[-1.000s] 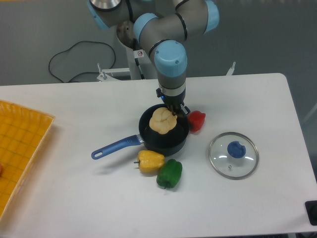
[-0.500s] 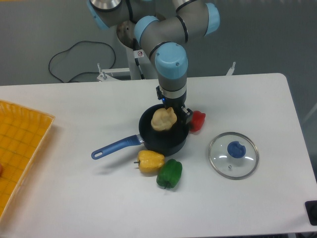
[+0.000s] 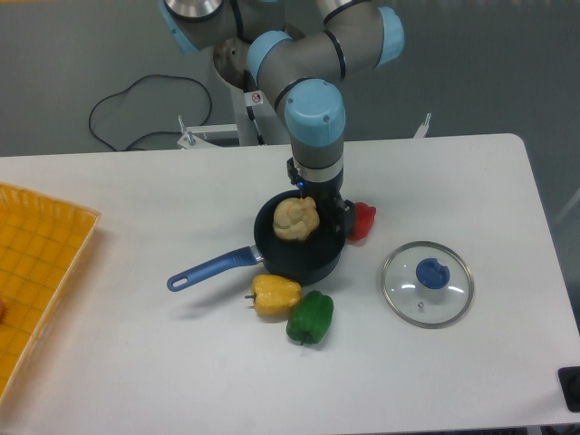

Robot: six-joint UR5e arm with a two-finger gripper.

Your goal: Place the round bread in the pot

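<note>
From my remote station: the white surface [image 3: 136,362] fills most of the view, and the grey-and-blue arm [image 3: 313,100] reaches down over its middle. At the left edge sits a yellow tray [image 3: 36,263], cut off by the frame. Right of centre lies a glass lid [image 3: 426,283] with a blue knob, flat on the surface and well apart from the rest. The pot [image 3: 299,258] stands in the middle (dark, round, its blue handle pointing down and to the left). Directly below the arm's wrist, the hand [image 3: 319,207] reaches to the far rim of the pot, with the round bread [image 3: 296,218] at its tip, over the pot's opening; the fingers have opened and let the bread go, but I cannot tell from here whether the bread rests on the pot's bottom. A green pepper [image 3: 311,317] and a yellow pepper [image 3: 275,294] lie side by side, just in front of the pot, the yellow one nearly touching its wall. A red pepper [image 3: 362,220], partly hidden by the hand, sits just beside the pot's right rim.
</note>
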